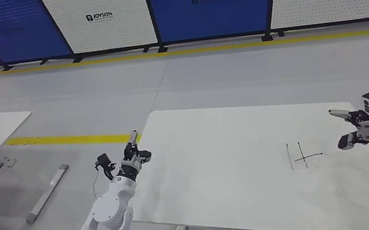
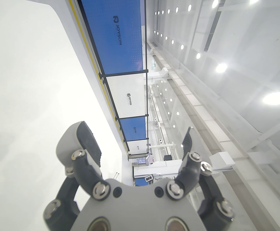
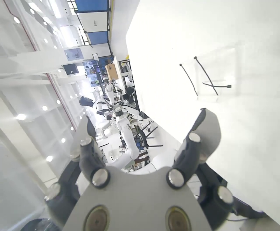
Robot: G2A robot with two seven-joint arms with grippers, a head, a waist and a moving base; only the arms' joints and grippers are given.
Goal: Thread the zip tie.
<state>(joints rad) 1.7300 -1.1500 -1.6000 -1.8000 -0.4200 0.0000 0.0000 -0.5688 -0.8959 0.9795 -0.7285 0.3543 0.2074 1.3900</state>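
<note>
Top view is showing the right gripper (image 1: pixel 341 128) hanging at the right edge of the white table (image 1: pixel 232 171), its two fingers spread wide apart and gripping nothing; three black zip ties (image 1: pixel 301 156) are lying flat on the table just ahead of its fingertips, near them but not touching; two of the ties are lying roughly side by side, and the third is lying across the one nearer this gripper.

Right wrist view is showing the same zip ties (image 3: pixel 205 75) ahead of the right gripper (image 3: pixel 144 129) and off toward one finger's side; the lone tie is sitting a little apart from the crossed pair; each tie's small square head is showing at one end, and none of the tails is passing through a head; the table (image 3: pixel 240 135) is lying under that finger.

The left gripper (image 1: pixel 140 146) is hanging at the opposite edge of the table, well apart from the zip ties, with more than half the width of the table between it and them.

Left wrist view is showing the left gripper (image 2: pixel 140 142) with its ribbed fingers (image 2: pixel 89 142) wide apart and nothing between them; the table (image 2: pixel 32 87) is stretching out beside one finger, and blue and white wall panels (image 2: pixel 122 54) are standing beyond the table.
</note>
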